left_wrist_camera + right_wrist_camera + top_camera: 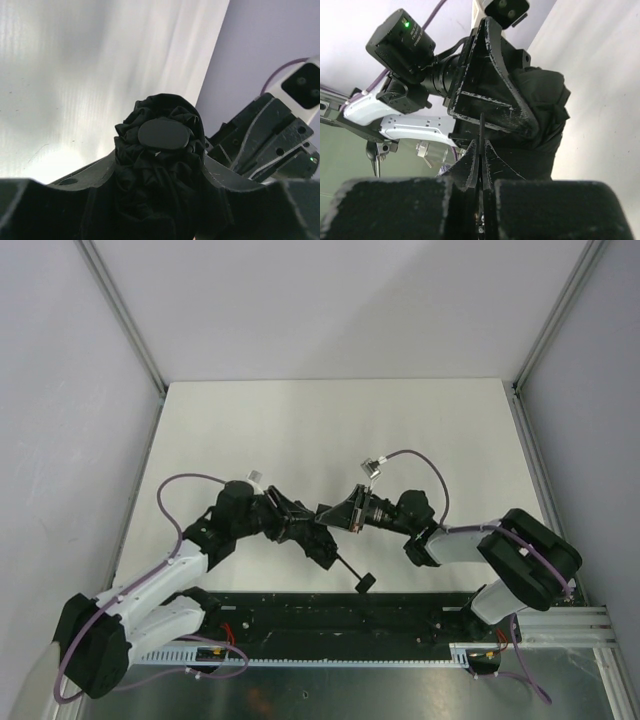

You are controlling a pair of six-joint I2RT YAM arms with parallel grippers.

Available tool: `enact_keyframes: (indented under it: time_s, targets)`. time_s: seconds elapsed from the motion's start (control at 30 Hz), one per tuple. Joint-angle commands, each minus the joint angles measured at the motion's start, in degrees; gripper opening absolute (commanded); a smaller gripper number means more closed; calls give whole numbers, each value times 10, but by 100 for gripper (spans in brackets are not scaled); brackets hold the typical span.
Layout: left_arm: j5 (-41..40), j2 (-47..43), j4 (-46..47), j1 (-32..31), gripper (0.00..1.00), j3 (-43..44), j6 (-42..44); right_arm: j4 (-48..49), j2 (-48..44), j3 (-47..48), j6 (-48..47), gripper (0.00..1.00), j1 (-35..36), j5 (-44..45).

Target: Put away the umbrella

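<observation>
The black umbrella (322, 543) is held above the table near its front edge, canopy bunched, its thin shaft ending in a small black handle (365, 582) that points toward the arm bases. My left gripper (303, 527) is shut on the folded canopy. In the left wrist view the crumpled fabric and round top cap (164, 134) sit between my left gripper (160, 172) fingers. My right gripper (333, 512) meets it from the right and, in the right wrist view (481, 155), is shut on a thin black strap (481, 131) of the umbrella (545, 100).
The white table (330, 430) lies behind the grippers, walled by grey panels on the left, back and right. A black rail (340, 625) with the arm bases runs along the near edge. Purple cables loop over both arms.
</observation>
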Motion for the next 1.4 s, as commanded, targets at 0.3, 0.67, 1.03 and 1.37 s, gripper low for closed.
enact_keyframes:
  time_s: [0.3,0.67,1.03,1.37]
  targets:
    - [-134,64,-68,-6,0,-13,-34,223,19,32,59,0,93,0]
    - [-230,124,-110,-46,0,18,-37,209,76,67,49,0,124,21]
    - [-277,201,-77,-57,0,28,-42,109,132,104,-80,0,150,-14]
    - [-279,211,140,-57,0,-65,-44,-194,79,167,-370,0,203,14]
